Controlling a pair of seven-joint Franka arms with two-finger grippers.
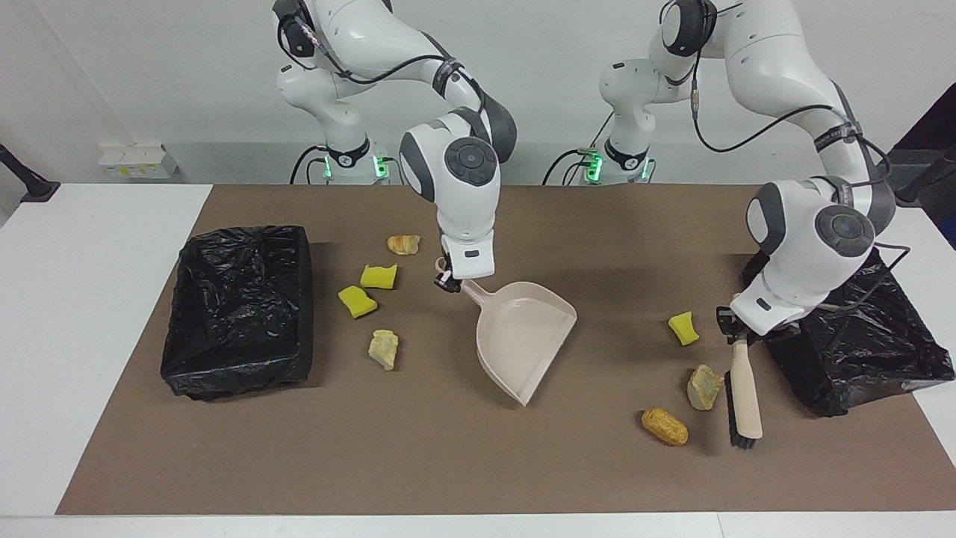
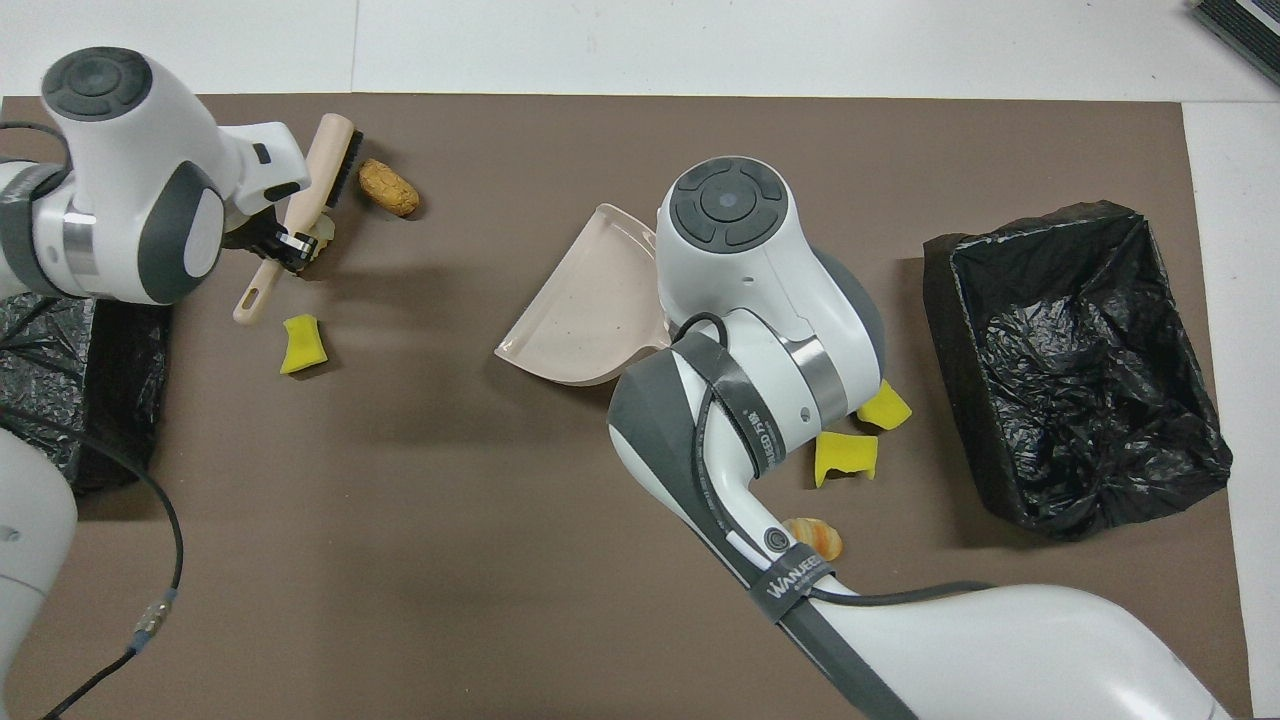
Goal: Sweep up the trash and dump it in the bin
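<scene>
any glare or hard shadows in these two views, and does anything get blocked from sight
Facing view: soft even light, faint shadows under the dustpan and brush; the bin liner shows small glints. Overhead view: the right arm's body covers the dustpan handle and part of one yellow sponge chunk; the left arm hides most of the pale lump beside the brush.

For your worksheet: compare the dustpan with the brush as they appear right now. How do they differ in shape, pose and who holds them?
The dustpan is a broad open scoop; the brush is a narrow stick with black bristles along one side. The dustpan sits mid-table, held at its handle by the right gripper; the brush is near the left arm's end, held by the left gripper. The brush is held up beside a beige lump; no scrap touches the dustpan. Both are pale beige.
</scene>
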